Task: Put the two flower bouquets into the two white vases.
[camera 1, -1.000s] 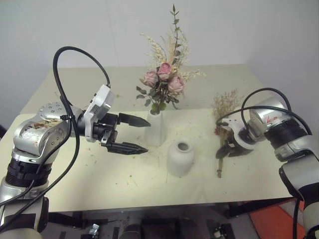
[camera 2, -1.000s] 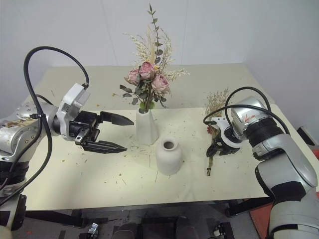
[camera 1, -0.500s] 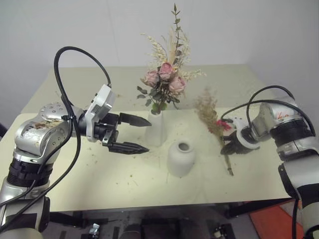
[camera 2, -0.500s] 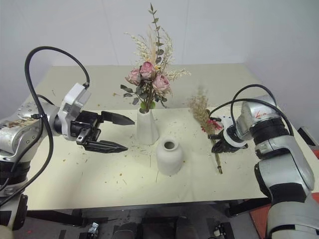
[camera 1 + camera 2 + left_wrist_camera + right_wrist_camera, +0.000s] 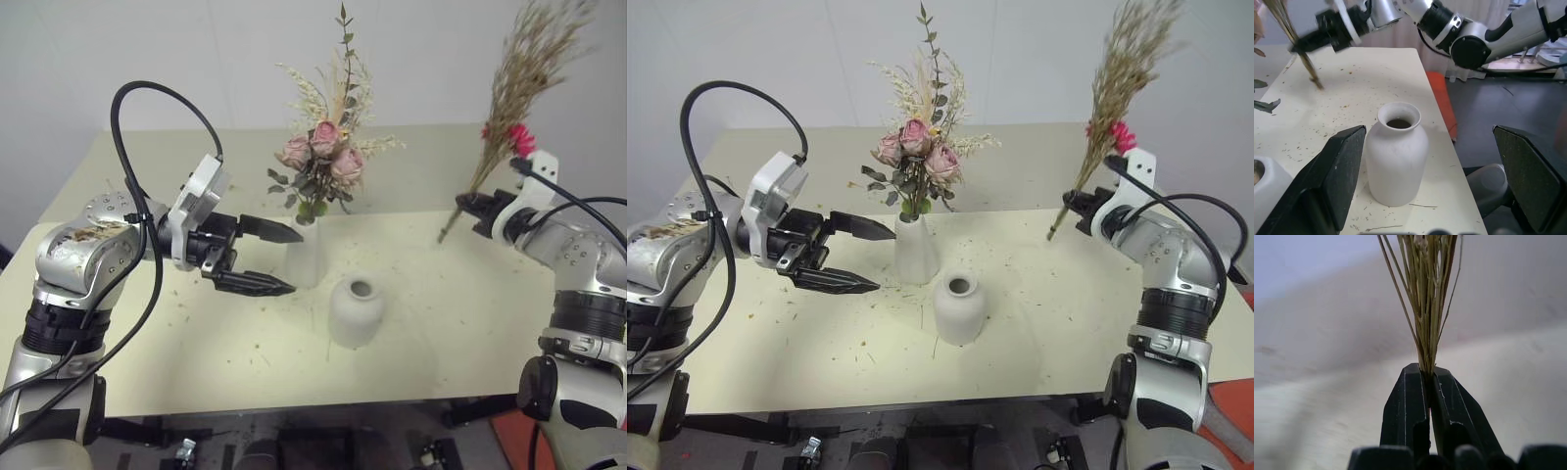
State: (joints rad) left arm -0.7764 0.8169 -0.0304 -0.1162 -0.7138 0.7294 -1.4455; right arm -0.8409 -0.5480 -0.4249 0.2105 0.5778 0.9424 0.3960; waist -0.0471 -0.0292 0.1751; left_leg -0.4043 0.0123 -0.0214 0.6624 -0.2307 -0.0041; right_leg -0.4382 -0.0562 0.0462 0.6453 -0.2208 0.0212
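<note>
The pink rose bouquet point(image 5: 321, 147) stands upright in the tall white vase point(image 5: 306, 253) at the table's middle. In front of it the squat white vase point(image 5: 355, 310) stands empty, also seen close in the left wrist view as the squat vase point(image 5: 1396, 152). My left gripper point(image 5: 277, 258) hangs open just left of the tall vase, its fingers apart and holding nothing. My right gripper point(image 5: 468, 209) is shut on the stems of the dried grass bouquet point(image 5: 517, 78), lifted above the table's right side, its tan plumes and red-pink flowers pointing up and its stem ends down-left.
The cream table point(image 5: 196, 333) is strewn with small bits of dried plant. Its right edge point(image 5: 549, 294) lies under my right arm, and a white wall rises behind the table.
My right gripper closed on the dried grass bouquet, lifted it off the table and swung it upright, well above the surface. The left gripper stayed in place.
</note>
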